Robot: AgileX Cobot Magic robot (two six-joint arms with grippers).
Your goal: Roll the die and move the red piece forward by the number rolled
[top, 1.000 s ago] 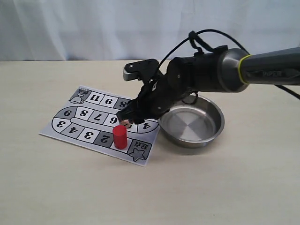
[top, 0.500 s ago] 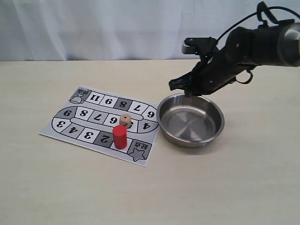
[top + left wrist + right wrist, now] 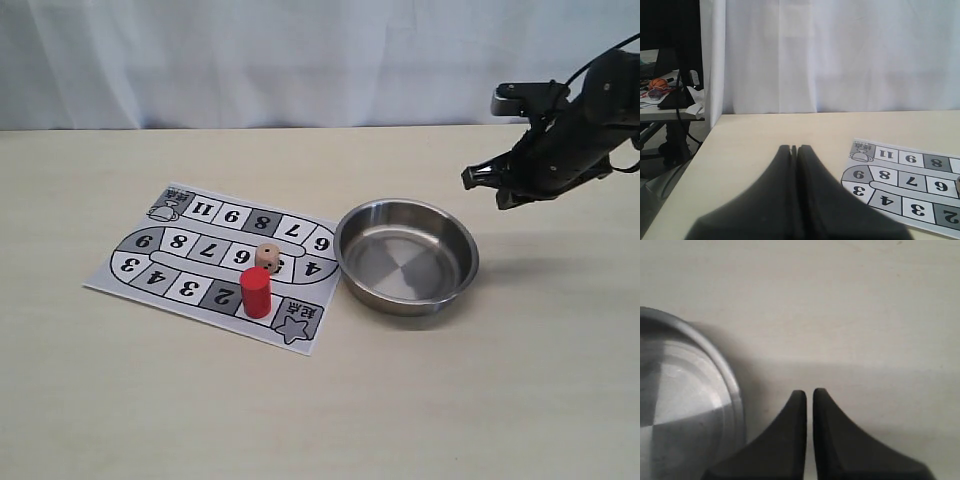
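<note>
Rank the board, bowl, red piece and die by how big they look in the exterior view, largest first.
1. board
2. bowl
3. red piece
4. die
The red piece and die stand close together, so nearness to the camera hardly affects their order.

We see a flat white paper game board (image 3: 200, 262) printed with a track of white, light grey and dark grey squares, each bearing a black numeral, and a grey star in one corner. On the board, the small cube die (image 3: 267, 256) is pale beige with black dots, and the cylindrical red piece (image 3: 256, 292) is plain. Just beside the board, the round metal bowl (image 3: 405, 301) is silvery, its bottom banded in lighter and darker wedges. The smooth tabletop (image 3: 150, 400) under the board is pale cream, and the cloth curtain (image 3: 250, 60) is white. We find the left gripper (image 3: 794, 149) and the right gripper (image 3: 809, 391) black.
</note>
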